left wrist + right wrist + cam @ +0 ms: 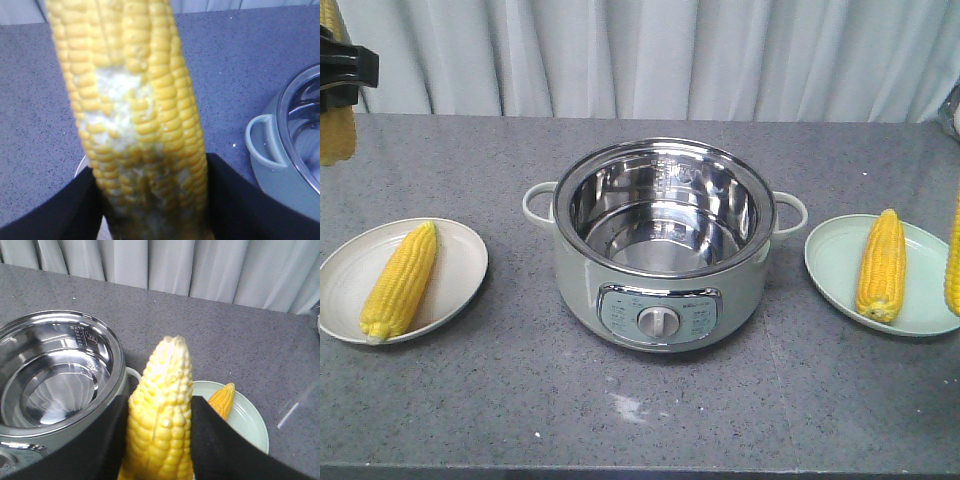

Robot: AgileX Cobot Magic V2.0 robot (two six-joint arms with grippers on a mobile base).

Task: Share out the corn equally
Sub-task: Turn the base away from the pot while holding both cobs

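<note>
Two cobs of corn hang in my grippers. My left gripper (pixel 342 68) (pixel 150 167) is shut on a corn cob (pixel 135 100) with a patch of crushed pale kernels, held high at the far left above the cream plate (pixel 455 260). That plate holds one corn cob (pixel 400 282). My right gripper (pixel 160 400) is shut on another corn cob (pixel 162 405), over the near edge of the pale green plate (pixel 247 422). This cob shows as a sliver (pixel 953 262) at the front view's right edge. One corn cob (pixel 882 265) lies on the green plate (pixel 930 290).
A pale green electric cooker (pixel 660 245) with an empty steel bowl, side handles and a front dial stands mid-table between the plates. Grey curtains hang behind the grey stone tabletop (pixel 640 410).
</note>
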